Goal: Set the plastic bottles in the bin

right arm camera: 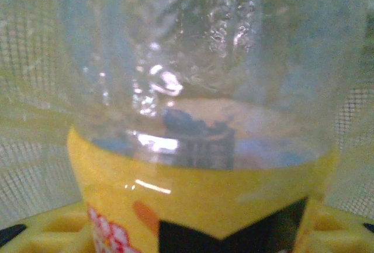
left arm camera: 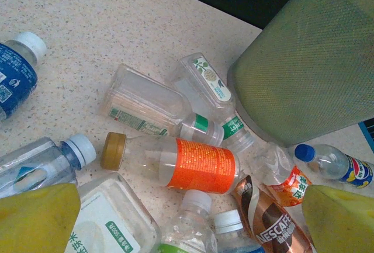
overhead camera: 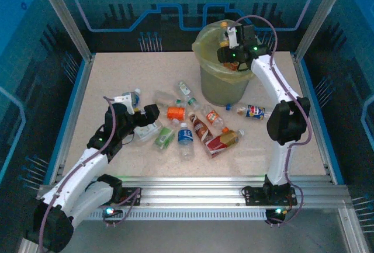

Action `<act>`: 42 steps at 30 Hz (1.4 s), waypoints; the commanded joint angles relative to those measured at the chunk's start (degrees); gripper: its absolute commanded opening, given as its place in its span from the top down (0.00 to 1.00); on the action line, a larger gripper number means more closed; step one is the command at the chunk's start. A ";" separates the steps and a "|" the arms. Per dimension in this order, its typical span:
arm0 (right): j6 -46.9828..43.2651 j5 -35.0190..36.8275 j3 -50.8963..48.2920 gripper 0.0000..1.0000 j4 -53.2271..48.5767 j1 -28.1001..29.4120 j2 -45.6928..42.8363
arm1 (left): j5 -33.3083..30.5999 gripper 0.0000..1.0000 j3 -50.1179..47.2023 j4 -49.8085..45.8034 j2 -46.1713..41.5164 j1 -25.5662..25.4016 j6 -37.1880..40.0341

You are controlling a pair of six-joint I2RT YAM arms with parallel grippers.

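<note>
Bottles point(overhead camera: 184, 136) lie scattered on the table point(overhead camera: 117, 72), most of them under and just beyond the left fingers point(left arm camera: 35, 218). One more, the yellow-label bottle point(right arm camera: 193, 206), sits between the right fingers point(right arm camera: 41, 224).

Right gripper point(overhead camera: 229, 45): hangs over the bin point(overhead camera: 225, 86). From the wrist, the bottle's clear body is close against the lens, with the bin's mesh wall and bag behind it on both sides. The view is too tight to show the contact, so I cannot tell whether the pads clamp the bottle or stand off it.

Left gripper point(overhead camera: 140, 110): fingers wide apart and empty, hovering above the pile. Between them are a square bottle point(left arm camera: 111, 224) with a white-green label and a white-capped clear one point(left arm camera: 190, 215). The orange-label bottle point(left arm camera: 175, 162), with its gold cap, lies just beyond the tips. The bin wall is further out, to the right of the right finger.

Step in hand, as I judge it: the drop of one bottle, with the next pick lined up by the other arm. Most of the task is not yet done.

Next move: the right fingers must let the bottle fall clear inside the bag, then rise without catching the liner. The left must settle on a single bottle. The pile is crowded, so the tips need gaps on either side of the square bottle or they will land on its neighbours.
</note>
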 commanded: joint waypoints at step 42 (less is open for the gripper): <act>27.14 22.52 -12.78 0.00 -27.36 3.62 -30.33 | -0.21 0.01 20.79 -20.07 16.66 10.21 7.41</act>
